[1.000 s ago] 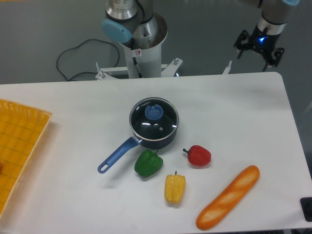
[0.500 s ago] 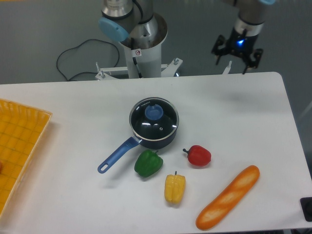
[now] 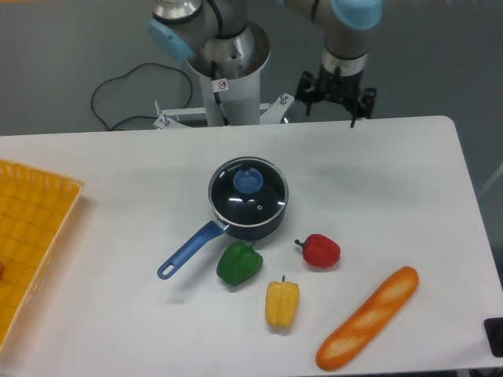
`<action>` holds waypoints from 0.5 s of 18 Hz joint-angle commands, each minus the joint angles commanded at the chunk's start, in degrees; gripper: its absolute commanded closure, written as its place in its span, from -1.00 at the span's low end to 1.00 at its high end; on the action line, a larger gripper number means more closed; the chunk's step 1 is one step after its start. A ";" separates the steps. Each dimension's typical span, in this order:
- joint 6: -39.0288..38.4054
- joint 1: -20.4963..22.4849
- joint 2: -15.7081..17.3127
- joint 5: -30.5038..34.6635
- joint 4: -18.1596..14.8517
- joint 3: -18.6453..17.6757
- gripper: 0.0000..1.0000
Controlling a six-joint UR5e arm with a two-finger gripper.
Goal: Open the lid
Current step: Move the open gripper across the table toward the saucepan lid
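The lid (image 3: 259, 204) is a round clear glass disc with a metal rim and a blue knob (image 3: 248, 182). It sits closed on the dark blue saucepan (image 3: 271, 224), whose long blue handle (image 3: 189, 250) points to the front left. My gripper (image 3: 334, 108) hangs over the far table edge, up and to the right of the pan, well apart from the lid. Its fingers are spread and it holds nothing.
A green pepper (image 3: 240, 264), a red pepper (image 3: 320, 250) and a yellow pepper (image 3: 282, 303) lie in front of the pan. A baguette (image 3: 367, 318) lies at the front right. A yellow tray (image 3: 27, 236) is at the left edge. The arm's base column (image 3: 232, 75) stands behind the table.
My gripper has moved left along the far table edge, from the far right corner toward the pan's side. The pan, lid and food have not moved.
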 joint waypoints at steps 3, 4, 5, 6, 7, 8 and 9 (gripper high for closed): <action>-3.09 -1.50 2.80 -2.81 0.09 -2.55 -1.00; -4.23 -1.68 4.03 -3.60 0.17 -3.69 -1.00; -5.11 -1.77 5.00 -3.96 0.26 -4.48 -1.00; -5.47 -2.12 5.36 -4.22 0.44 -4.93 -1.00; -5.56 -2.30 5.36 -4.31 0.53 -5.19 -1.00; -5.56 -2.56 5.19 -4.31 0.61 -5.45 -1.00; -5.73 -2.56 4.75 -4.31 1.49 -5.63 -1.00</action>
